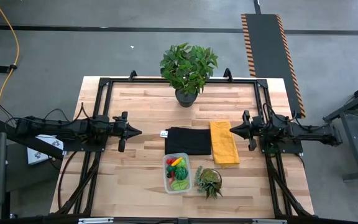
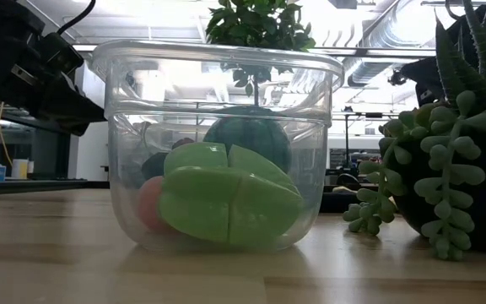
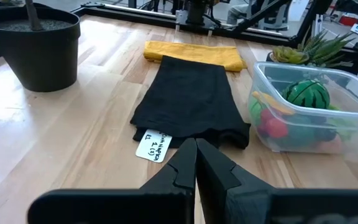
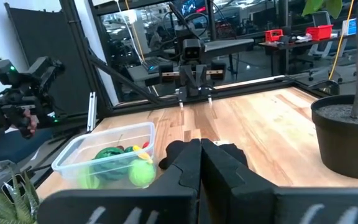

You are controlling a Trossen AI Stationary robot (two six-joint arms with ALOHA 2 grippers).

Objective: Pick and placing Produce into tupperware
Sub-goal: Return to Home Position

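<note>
The tupperware [image 1: 166, 185] sits near the front edge of the table [image 1: 135, 168]. It is just in front of the black cloth [image 1: 188, 140], and the small succulent [image 1: 209, 180] is just beside it on the right. The produce [image 1: 178, 171] is all inside it: green, red and yellow toy pieces.

From low down, you can see through the clear wall. A big light green piece [image 2: 226, 203] is split down the middle, with a pinkish round one [image 2: 148, 204] beside it. The left wrist view shows a striped watermelon ball [image 3: 307, 94] on top, and a white tag [image 3: 153, 146] at the black cloth's edge.

From above, the left gripper [image 1: 138, 131] and right gripper [image 1: 230, 129] are well apart, one at each side of the cloths. Both are pinched closed on nothing. The yellow cloth [image 1: 224, 142] lies beside the black one, and the potted plant [image 1: 188, 68] stands at the back.
</note>
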